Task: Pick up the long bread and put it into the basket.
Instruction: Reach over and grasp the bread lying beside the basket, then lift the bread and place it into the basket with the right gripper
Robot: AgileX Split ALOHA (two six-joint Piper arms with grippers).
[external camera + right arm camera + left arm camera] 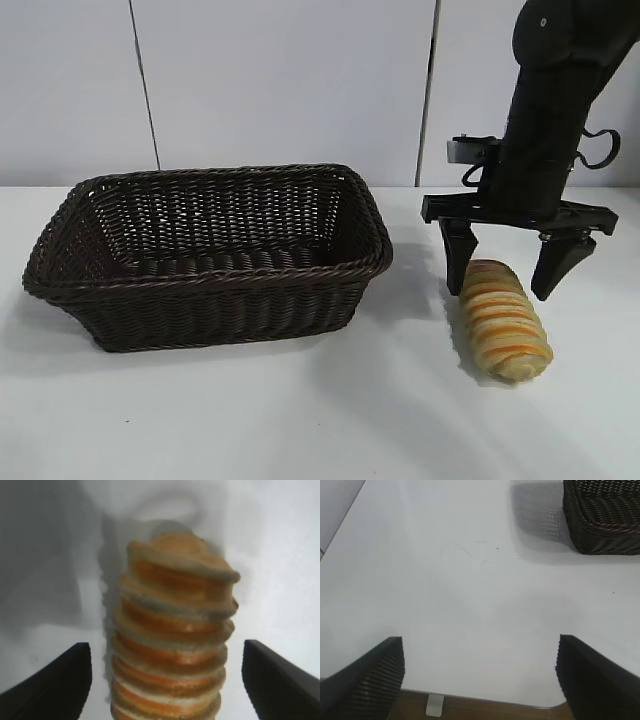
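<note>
Right gripper (511,268) hangs wide open, straddling the far end of the long bread (503,319), which lies on the table (300,410) beside the basket (215,255). Recommend lowering further, centring on the loaf, then closing gently. Left gripper (480,675) open, parked.

Right hand (509,268) low, fingers spread.

Bare table (300,410) gap separates basket (215,255) and long bread (503,320).
</note>
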